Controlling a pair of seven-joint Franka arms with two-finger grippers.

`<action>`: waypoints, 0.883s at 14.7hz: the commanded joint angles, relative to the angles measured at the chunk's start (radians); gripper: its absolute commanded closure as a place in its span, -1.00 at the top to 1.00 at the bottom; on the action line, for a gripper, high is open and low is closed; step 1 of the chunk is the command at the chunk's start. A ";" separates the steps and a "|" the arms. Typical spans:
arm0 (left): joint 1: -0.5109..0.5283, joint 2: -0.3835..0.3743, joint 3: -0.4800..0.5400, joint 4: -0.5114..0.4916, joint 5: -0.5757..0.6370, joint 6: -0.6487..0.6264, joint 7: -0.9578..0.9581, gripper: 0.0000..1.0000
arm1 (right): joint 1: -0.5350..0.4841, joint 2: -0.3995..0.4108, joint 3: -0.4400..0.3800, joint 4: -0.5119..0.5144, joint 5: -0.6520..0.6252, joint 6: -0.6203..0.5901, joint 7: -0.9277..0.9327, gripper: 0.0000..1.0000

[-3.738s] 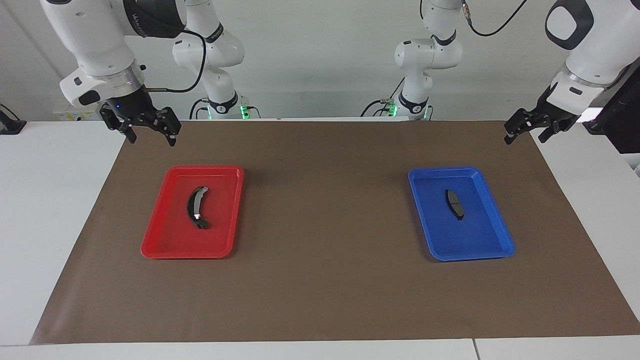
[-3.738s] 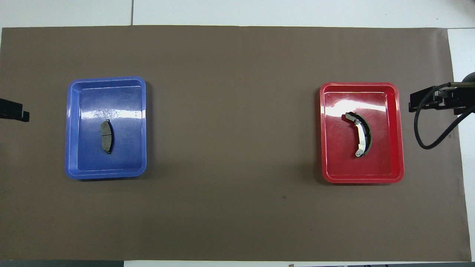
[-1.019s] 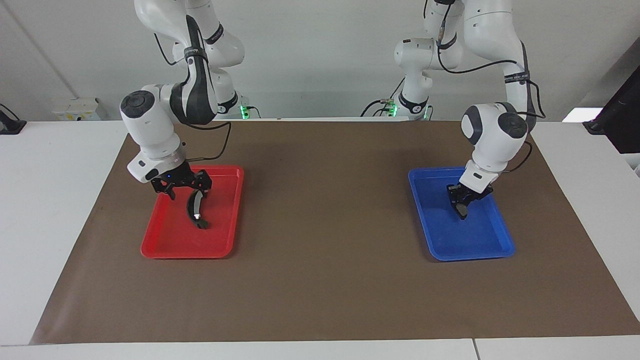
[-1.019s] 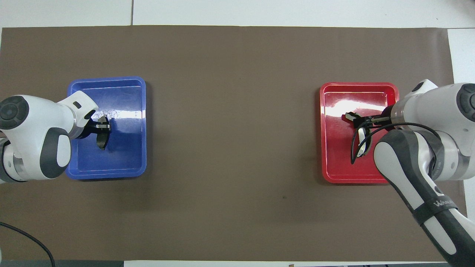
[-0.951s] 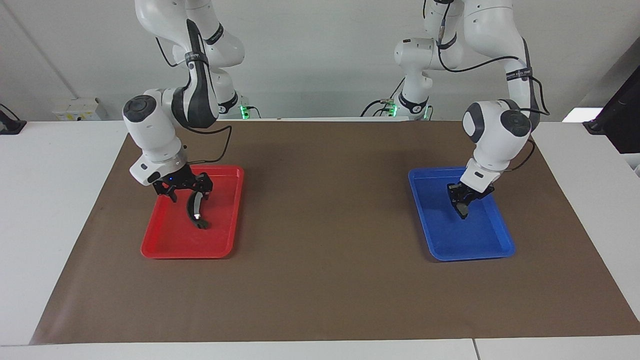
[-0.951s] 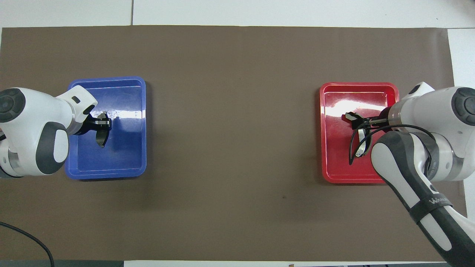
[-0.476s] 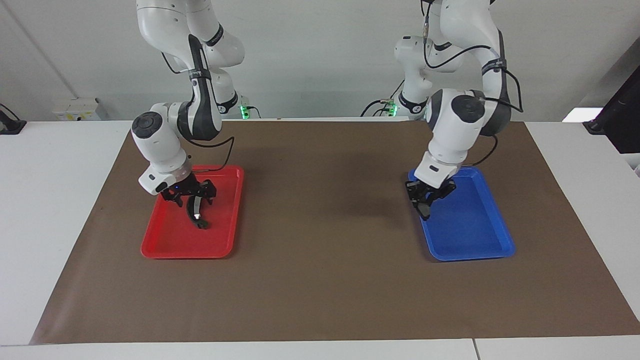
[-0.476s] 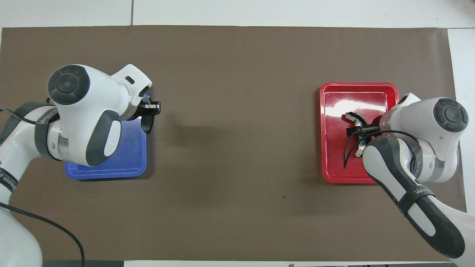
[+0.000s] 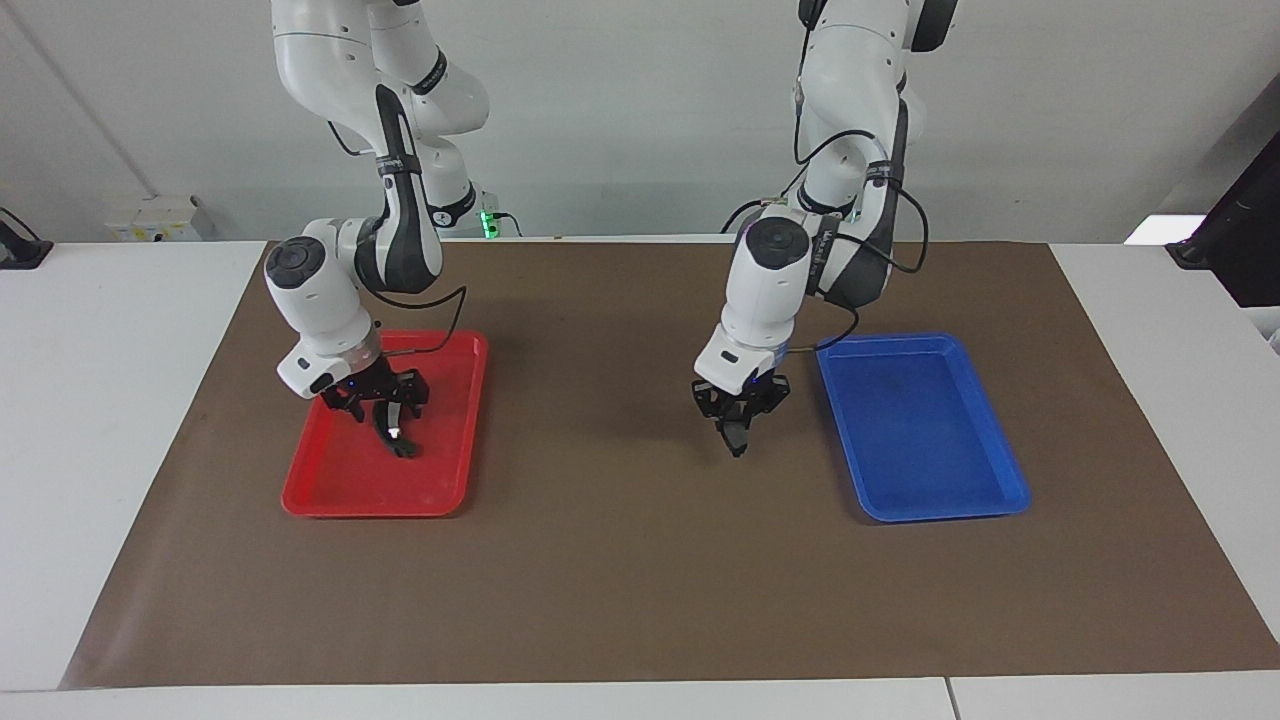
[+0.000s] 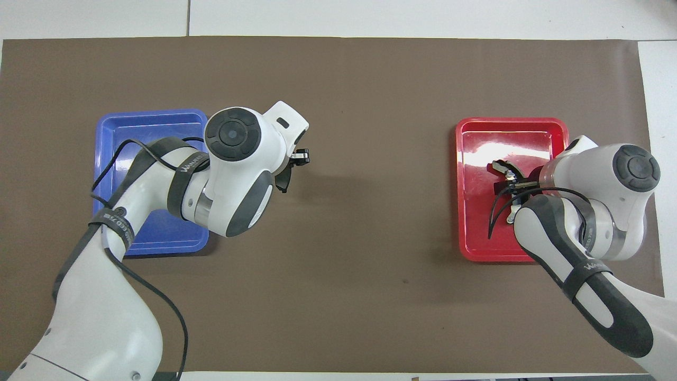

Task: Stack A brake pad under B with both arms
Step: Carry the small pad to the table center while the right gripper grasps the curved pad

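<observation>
The left gripper hangs over the brown mat near the worktop's middle, just off the blue tray; its jaws are pressed shut on the short grey brake pad, held clear of the mat. The right gripper is lowered into the red tray over the curved brake shoe, which lies in that tray toward the right arm's end of the worktop. Its jaws do not pinch the shoe yet.
</observation>
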 commanded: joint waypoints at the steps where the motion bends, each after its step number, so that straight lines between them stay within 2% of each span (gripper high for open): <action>1: -0.058 0.067 0.017 0.049 -0.014 0.029 -0.035 -0.96 | -0.003 -0.001 0.004 -0.010 0.020 0.022 0.003 0.67; 3: -0.075 0.095 0.017 0.051 -0.016 0.073 -0.058 -0.90 | -0.003 -0.001 0.004 -0.010 0.018 0.022 0.006 0.26; 5: -0.090 0.095 0.015 0.048 -0.020 0.075 -0.057 -0.73 | -0.003 -0.001 0.004 -0.007 0.018 0.020 0.004 -0.14; 6: -0.091 0.097 0.015 0.045 -0.020 0.078 -0.058 -0.53 | -0.001 0.004 0.006 -0.001 0.018 0.017 0.006 -0.36; 7: -0.097 0.095 0.015 0.042 -0.020 0.072 -0.059 -0.21 | -0.001 0.004 0.004 0.003 0.018 0.014 0.008 -0.74; 8: -0.103 0.095 0.015 0.036 -0.020 0.072 -0.060 0.25 | -0.001 0.004 0.006 0.004 0.020 0.016 0.011 -1.00; 9: -0.103 0.095 0.015 0.028 -0.022 0.075 -0.059 0.52 | -0.001 0.004 0.006 0.016 0.018 0.013 0.011 -1.00; 11: -0.103 0.091 0.017 0.025 -0.022 0.072 -0.059 0.88 | 0.003 0.002 0.006 0.051 0.018 -0.039 0.011 -1.00; 12: -0.094 0.082 0.017 0.020 -0.020 0.067 -0.059 0.96 | 0.006 -0.001 0.006 0.076 0.018 -0.084 0.008 -1.00; 13: -0.089 0.069 0.021 0.008 -0.020 0.066 -0.055 0.96 | 0.006 -0.007 0.006 0.088 0.018 -0.105 0.003 -1.00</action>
